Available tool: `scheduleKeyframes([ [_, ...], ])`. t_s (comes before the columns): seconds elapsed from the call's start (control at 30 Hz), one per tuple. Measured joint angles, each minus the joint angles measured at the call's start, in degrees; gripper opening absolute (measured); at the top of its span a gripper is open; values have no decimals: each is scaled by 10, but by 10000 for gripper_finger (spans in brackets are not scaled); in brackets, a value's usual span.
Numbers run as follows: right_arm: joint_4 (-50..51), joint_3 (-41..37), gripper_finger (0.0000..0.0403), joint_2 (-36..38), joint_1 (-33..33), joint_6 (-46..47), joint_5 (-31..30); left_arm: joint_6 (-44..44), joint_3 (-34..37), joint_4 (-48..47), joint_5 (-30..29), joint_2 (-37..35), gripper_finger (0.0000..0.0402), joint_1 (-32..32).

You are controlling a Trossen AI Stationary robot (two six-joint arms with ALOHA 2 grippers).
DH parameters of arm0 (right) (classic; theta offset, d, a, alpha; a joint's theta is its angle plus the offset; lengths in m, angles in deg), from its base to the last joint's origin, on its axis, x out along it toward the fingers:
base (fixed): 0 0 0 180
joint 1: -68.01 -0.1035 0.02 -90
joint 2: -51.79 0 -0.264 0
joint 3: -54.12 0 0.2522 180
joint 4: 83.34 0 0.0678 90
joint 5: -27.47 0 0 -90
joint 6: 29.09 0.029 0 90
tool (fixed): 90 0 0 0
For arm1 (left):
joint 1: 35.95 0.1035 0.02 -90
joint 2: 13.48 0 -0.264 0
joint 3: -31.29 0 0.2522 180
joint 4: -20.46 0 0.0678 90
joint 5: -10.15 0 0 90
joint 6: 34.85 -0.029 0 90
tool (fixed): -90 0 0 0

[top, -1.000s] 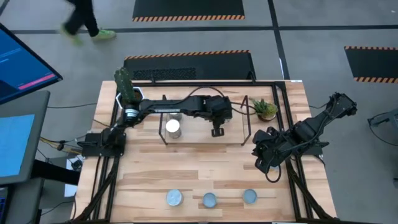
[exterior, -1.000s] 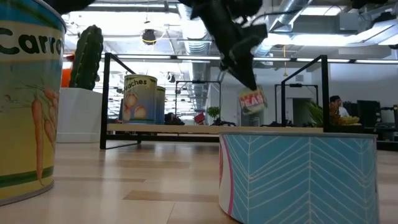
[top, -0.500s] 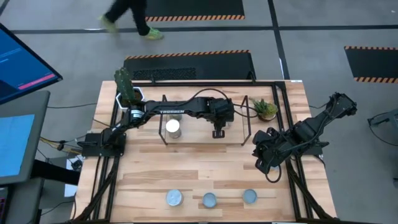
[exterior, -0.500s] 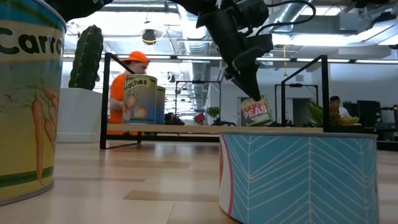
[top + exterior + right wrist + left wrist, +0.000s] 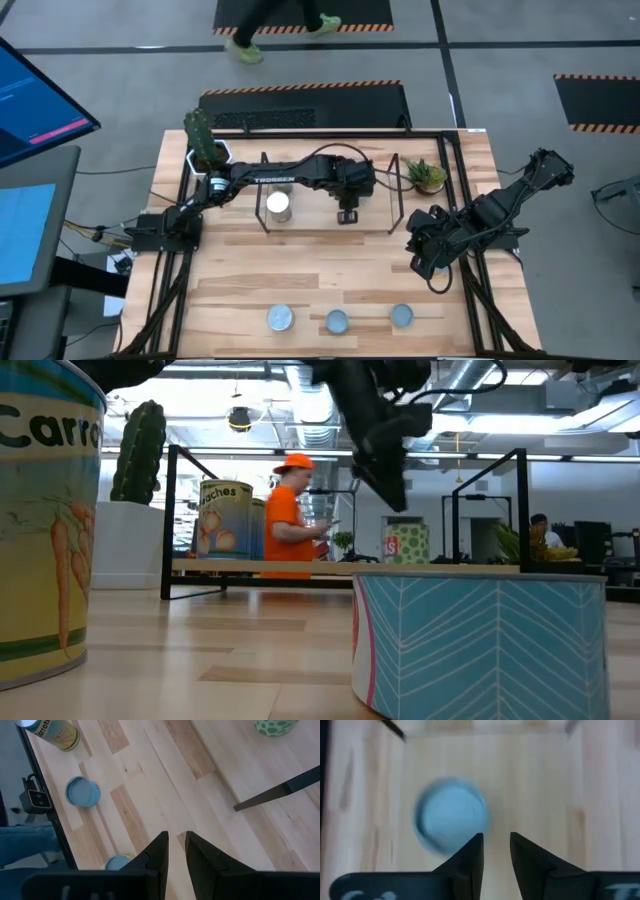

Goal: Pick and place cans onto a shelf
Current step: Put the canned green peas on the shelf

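Note:
The shelf (image 5: pixel 325 232), a low black rod frame, stands at the table's far middle. On it stand a silver-topped can (image 5: pixel 278 205), labelled peaches (image 5: pixel 224 518), and a peas can (image 5: pixel 406 544) with a pale blue top (image 5: pixel 451 816). My left gripper (image 5: pixel 347 212) hangs open just above the peas can and beside it (image 5: pixel 496 847), touching nothing. Three more cans (image 5: pixel 337 321) stand in a row near the front edge. My right gripper (image 5: pixel 430 262) waits at the right, its fingers (image 5: pixel 175 842) slightly apart over bare wood.
A cactus in a white pot (image 5: pixel 205 140) stands left of the shelf and a small spiky plant (image 5: pixel 428 175) right of it. In the low view a carrots can (image 5: pixel 40 520) and a teal patterned can (image 5: pixel 480 640) stand close. A person in orange (image 5: pixel 290 520) walks behind the table.
My left gripper has lowered the peas can, which hung tilted in its fingers, onto the shelf, has opened and let go, then has risen a little. The can now stands upright on the shelf. A person has walked across behind the table.

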State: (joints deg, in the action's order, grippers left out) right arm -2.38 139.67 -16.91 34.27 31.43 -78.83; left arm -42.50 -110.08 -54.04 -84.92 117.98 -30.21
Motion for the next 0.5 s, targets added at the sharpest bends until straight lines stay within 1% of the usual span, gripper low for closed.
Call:
scheduleKeyframes([
  [0.07, 0, 0, 90, 0, 0, 5, 0, 1, -10, -43, -24, 0, 82, -6],
  [0.13, 0, 0, 90, 0, 0, 5, 0, -1, -13, -66, -40, 0, 79, -10],
  [0.27, 0, 0, 90, 0, 0, 6, 0, 8, 11, -22, -54, 10, 70, -5],
  [0.4, -2, 0, 90, 0, 0, 6, 0, 15, 13, 22, -77, 29, 63, 4],
  [0.5, -2, 0, 90, 0, 0, 6, 3, 16, 12, 23, -78, 40, 59, 10],
])
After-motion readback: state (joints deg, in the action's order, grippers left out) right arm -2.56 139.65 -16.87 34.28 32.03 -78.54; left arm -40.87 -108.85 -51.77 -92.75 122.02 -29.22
